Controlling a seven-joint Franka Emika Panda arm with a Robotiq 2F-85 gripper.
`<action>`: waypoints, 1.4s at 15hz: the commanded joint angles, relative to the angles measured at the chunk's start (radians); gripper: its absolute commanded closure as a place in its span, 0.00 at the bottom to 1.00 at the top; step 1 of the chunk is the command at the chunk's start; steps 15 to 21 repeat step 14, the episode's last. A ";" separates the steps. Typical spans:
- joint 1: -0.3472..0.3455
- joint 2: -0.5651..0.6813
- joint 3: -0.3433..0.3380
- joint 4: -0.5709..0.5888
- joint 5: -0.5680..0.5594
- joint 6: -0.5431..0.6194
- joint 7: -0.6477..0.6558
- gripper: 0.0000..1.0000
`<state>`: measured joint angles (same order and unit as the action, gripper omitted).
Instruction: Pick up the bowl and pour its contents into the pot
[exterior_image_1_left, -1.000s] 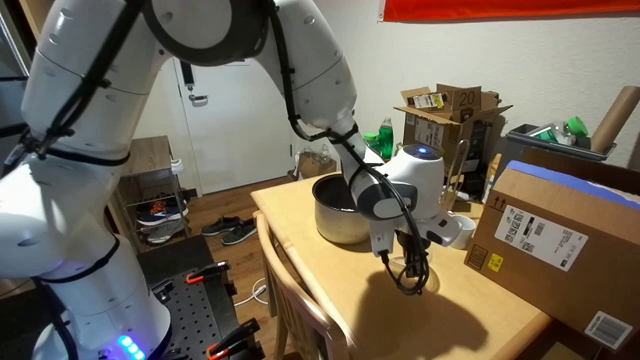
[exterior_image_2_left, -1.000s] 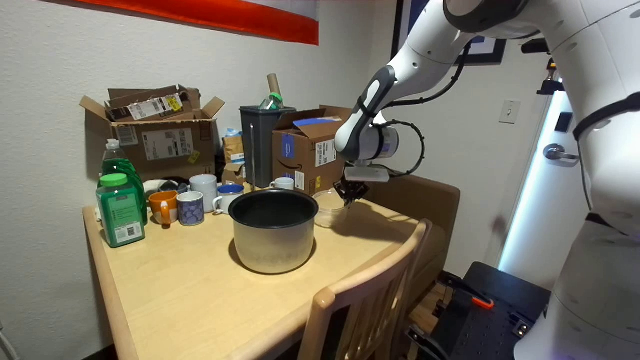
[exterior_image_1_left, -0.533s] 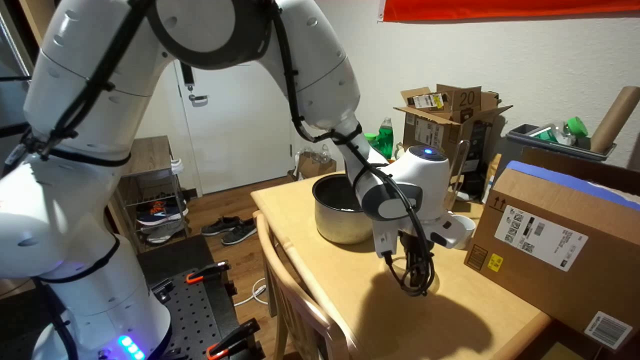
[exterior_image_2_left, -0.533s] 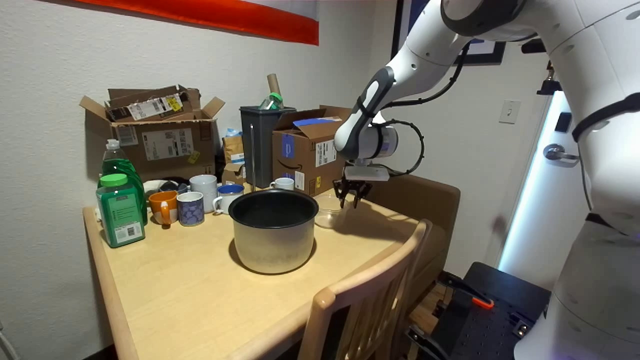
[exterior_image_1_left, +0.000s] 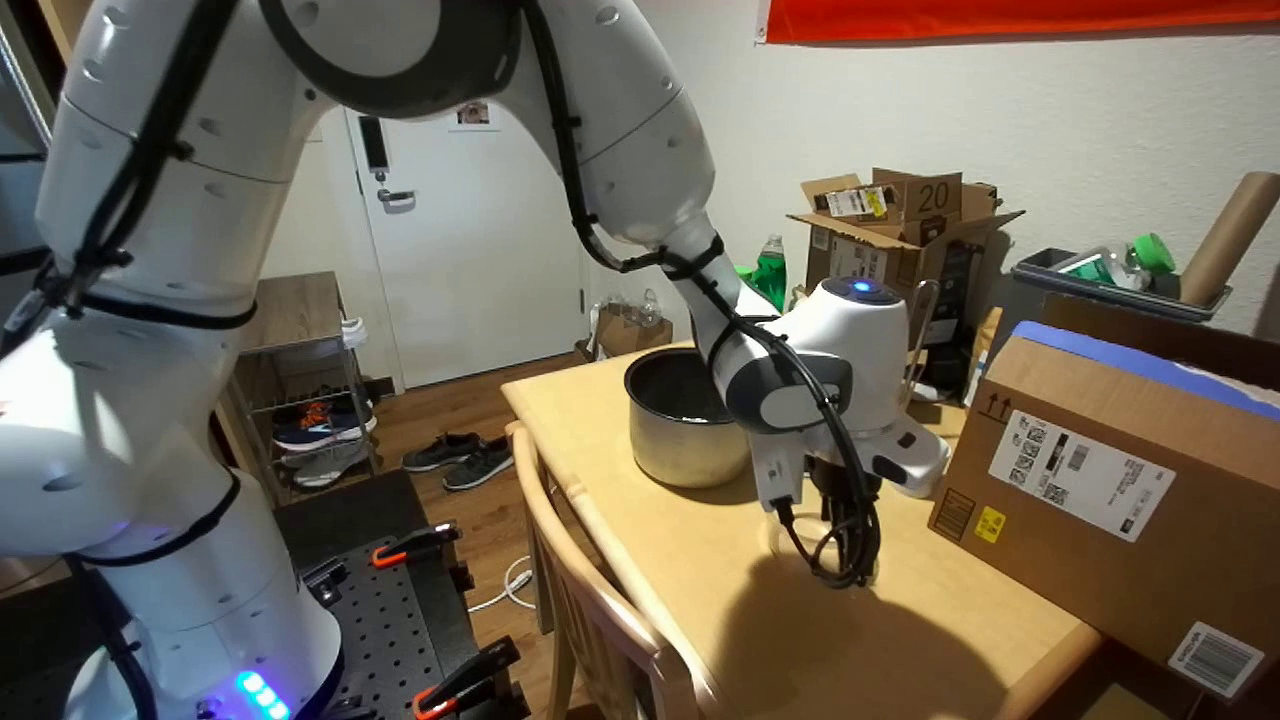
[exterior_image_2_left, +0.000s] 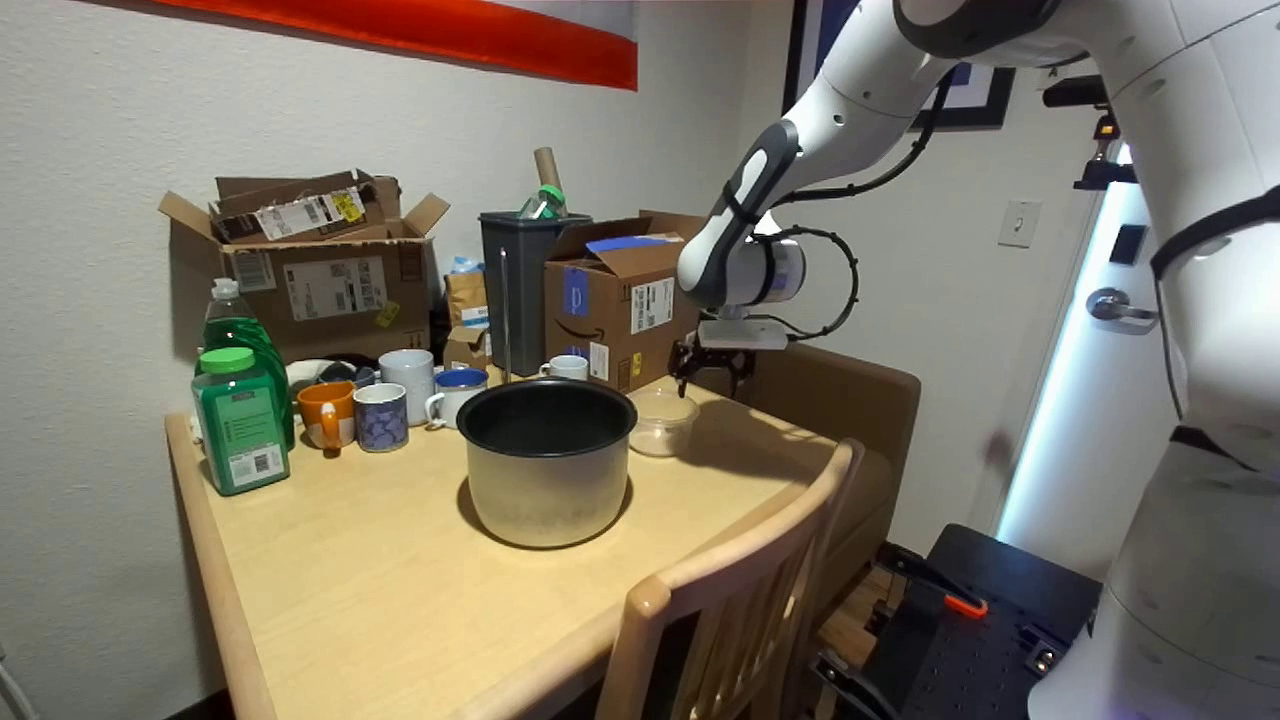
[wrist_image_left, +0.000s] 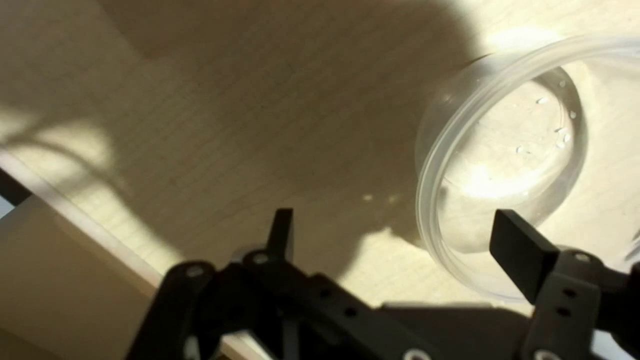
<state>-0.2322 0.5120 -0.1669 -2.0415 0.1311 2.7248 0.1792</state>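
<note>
"Both fingers (wrist_image_left: 522, 252) of the gripper (wrist_image_left: 394, 214) stand wide apart, holding nothing."
"And the clear bowl (exterior_image_2_left: 662, 436)?"
"It sits upright on the table (exterior_image_2_left: 380, 560), near but apart from the pot (exterior_image_2_left: 548, 495)."

My tool (wrist_image_left: 395, 225) hangs with its fingers spread; in the wrist view one overlaps the rim of the bowl (wrist_image_left: 505, 172), the other has bare table (wrist_image_left: 280, 140) beneath. The pot (exterior_image_2_left: 548, 495) is my tall obstacle near the bowl, a strip of table between them. In an exterior view a cardboard box (exterior_image_2_left: 625, 315) blocks low passage behind the bowl, the chair (exterior_image_2_left: 740, 555) rises at the table's edge, and my widest room lies before the pot and mugs (exterior_image_2_left: 383, 418).
</note>
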 joint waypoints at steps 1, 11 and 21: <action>0.056 -0.126 -0.042 -0.125 -0.040 0.027 0.013 0.00; 0.148 -0.265 -0.118 -0.226 -0.237 0.023 0.127 0.00; 0.158 -0.305 -0.126 -0.257 -0.274 0.023 0.156 0.00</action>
